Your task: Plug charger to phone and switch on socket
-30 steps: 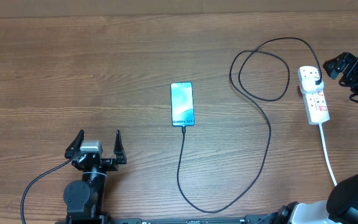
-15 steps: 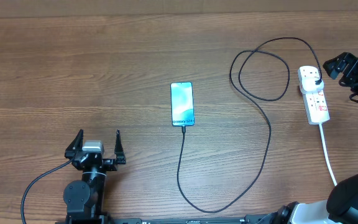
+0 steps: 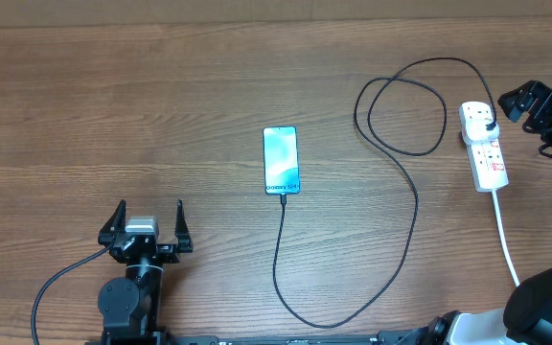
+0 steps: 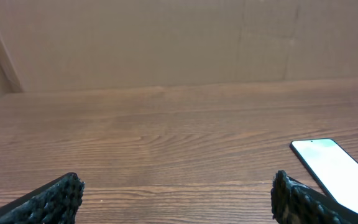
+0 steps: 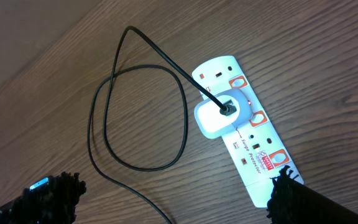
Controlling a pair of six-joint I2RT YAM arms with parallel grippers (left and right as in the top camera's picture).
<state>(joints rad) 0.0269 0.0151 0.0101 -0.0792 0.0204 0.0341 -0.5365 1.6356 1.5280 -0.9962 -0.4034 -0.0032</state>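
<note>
A wooden table (image 3: 113,96) fills the scene. The left gripper (image 3: 150,207) sits at the near left, jaws spread wide and holding nothing; its wrist view shows only bare wood between the fingers, with the phone at the right edge. The right gripper (image 5: 174,193) hangs at the far right, just beside the far end of the socket. It is also wide open and empty, and its camera looks straight down on the strip.

The charger (image 3: 278,249) is the longest thing on the table. It runs from the phone toward the near edge, sweeps right and away, makes a loose loop and ends at the strip. The socket (image 3: 487,153) lies along the right side, its thick white lead trailing toward the near edge. The phone (image 3: 281,159) lies flat at the centre with its screen lit, well apart from both grippers.

A white adapter (image 5: 221,112) sits in one outlet with the black cable entering it, so that end looks plugged in. The connector tip (image 3: 283,195) meets the phone's near edge and appears seated, though it is too small to be sure.

Judging by this, the plugging looks done. What remains, or needs checking, is the red switch (image 5: 234,82). Its position cannot be read.
</note>
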